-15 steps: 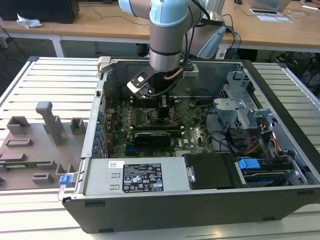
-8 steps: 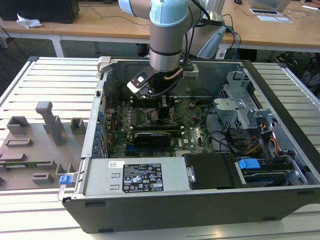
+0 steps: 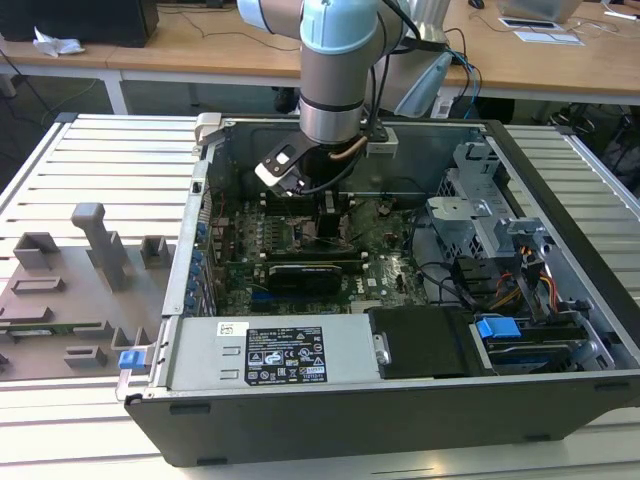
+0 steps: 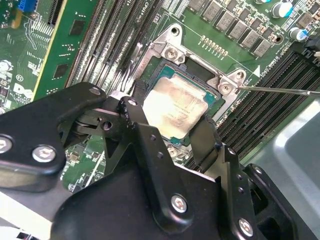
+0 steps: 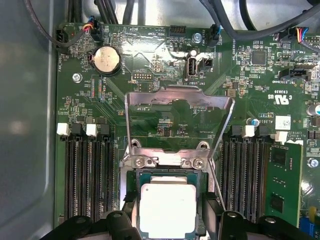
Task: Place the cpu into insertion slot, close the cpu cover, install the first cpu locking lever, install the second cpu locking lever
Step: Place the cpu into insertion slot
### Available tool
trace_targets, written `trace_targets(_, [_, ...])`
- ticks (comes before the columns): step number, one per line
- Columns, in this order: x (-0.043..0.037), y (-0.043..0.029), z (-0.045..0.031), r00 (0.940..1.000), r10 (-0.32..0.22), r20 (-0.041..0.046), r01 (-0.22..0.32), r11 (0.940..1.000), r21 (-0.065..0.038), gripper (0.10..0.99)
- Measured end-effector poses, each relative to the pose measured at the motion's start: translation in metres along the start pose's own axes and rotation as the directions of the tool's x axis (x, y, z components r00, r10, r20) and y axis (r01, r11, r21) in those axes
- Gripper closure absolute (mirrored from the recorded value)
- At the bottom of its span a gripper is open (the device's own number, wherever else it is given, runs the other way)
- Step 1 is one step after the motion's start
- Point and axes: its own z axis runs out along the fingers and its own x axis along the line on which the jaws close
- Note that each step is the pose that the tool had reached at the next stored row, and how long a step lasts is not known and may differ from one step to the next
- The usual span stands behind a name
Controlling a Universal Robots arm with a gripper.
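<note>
The cpu (image 5: 167, 207), a square chip with a silver top and green rim, lies level in or just above the insertion slot (image 4: 165, 50); in the second wrist view the cpu (image 4: 176, 104) sits inside the socket's grey metal border. My gripper (image 5: 169, 214) has a black finger on each of two opposite edges of the chip and is open, as the gripper (image 4: 170, 119) also shows in the second wrist view. The cpu cover (image 5: 180, 95), a silver frame with a large window, stands swung open behind the socket. In the exterior view my gripper (image 3: 326, 225) reaches down to the motherboard.
Black memory slots (image 5: 90, 175) flank the socket on both sides. A thin wire locking lever (image 4: 280, 91) sticks out beside the socket. The open computer case (image 3: 300, 410) walls in the board, with a black expansion card (image 3: 305, 272), drive bays (image 3: 500, 330) and cables nearby.
</note>
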Motion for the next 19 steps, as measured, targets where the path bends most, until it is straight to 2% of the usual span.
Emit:
trace_targets(6, [-0.0004,0.0002,-0.0175,1.0,0.0,-0.0003,0.0,1.0,0.0,0.482])
trace_targets(11, [-0.0009,0.0002,-0.0345,1.0,0.0,-0.0003,0.0,1.0,0.0,0.796])
trace_targets(12, [-0.0011,0.0003,-0.0393,1.0,0.0,-0.0003,0.0,1.0,0.0,0.796])
trace_targets(14, [-0.0014,0.0003,-0.046,1.0,0.0,-0.0003,0.0,1.0,0.0,0.941])
trace_targets(15, [-0.0015,0.0003,-0.0496,1.0,0.0,-0.0002,0.0,1.0,0.0,0.98])
trace_targets(17, [-0.0018,0.0004,-0.0588,1.0,0.0,-0.0002,0.0,1.0,0.0,0.98])
trace_targets(19, [-0.002,0.0004,-0.0628,1.0,0.0,-0.0003,0.0,1.0,0.0,0.98])
